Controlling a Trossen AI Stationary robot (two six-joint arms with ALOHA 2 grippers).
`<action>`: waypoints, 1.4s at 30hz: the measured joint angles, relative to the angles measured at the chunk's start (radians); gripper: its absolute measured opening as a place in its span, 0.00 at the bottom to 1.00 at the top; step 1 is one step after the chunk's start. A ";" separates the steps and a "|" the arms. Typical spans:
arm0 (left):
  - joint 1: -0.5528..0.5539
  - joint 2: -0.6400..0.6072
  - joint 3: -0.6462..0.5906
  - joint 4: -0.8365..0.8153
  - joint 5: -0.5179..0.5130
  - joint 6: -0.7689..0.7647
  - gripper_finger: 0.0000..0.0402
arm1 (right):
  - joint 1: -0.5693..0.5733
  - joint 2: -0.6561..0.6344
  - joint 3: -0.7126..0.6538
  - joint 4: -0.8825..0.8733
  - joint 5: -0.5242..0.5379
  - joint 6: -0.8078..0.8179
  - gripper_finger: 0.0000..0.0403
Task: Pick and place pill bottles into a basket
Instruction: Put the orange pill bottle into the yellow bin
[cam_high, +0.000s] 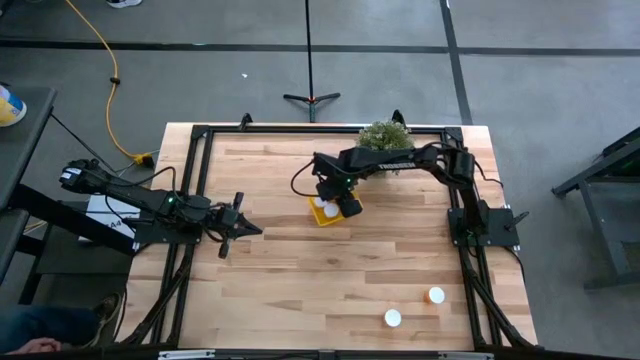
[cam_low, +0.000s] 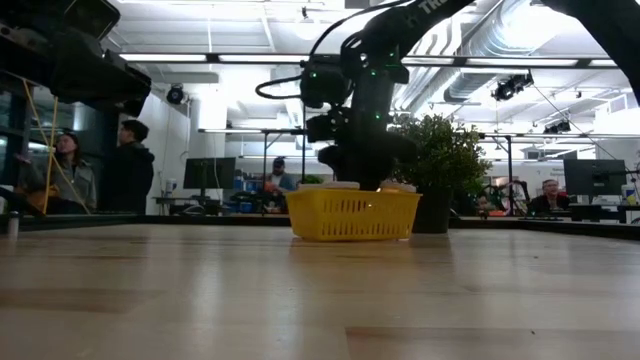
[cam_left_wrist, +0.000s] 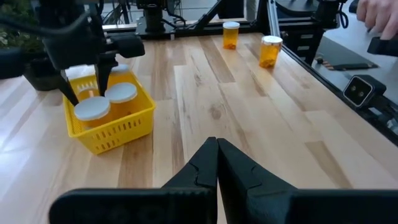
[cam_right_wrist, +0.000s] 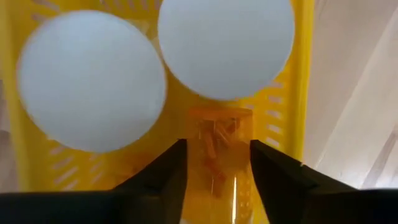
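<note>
Your right hand (cam_right_wrist: 214, 165) grips a pill bottle (cam_right_wrist: 219, 155) low inside the yellow basket (cam_high: 322, 214), ready to release beside two capped ones. Your left hand (cam_left_wrist: 216, 163) waits closed over the bench (cam_high: 330, 270); two bottles (cam_high: 414, 307) remain near the front edge.

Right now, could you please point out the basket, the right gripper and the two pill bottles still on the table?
basket (cam_left_wrist: 118, 130): left wrist view, front mesh wall.
right gripper (cam_right_wrist: 214, 165): right wrist view, midway between fingertips.
pill bottles on the table (cam_high: 393, 318): high view, white cap of the left one.
</note>
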 joint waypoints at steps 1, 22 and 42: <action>0.000 0.000 0.000 0.000 0.000 0.008 0.12 | 0.000 0.001 0.000 -0.006 0.008 0.002 0.43; 0.000 0.000 0.000 0.000 0.000 0.016 0.12 | 0.001 0.002 -0.002 -0.023 0.018 -0.005 0.46; 0.000 0.000 0.000 0.000 0.000 0.016 0.12 | 0.002 0.003 -0.002 -0.028 0.054 0.000 0.39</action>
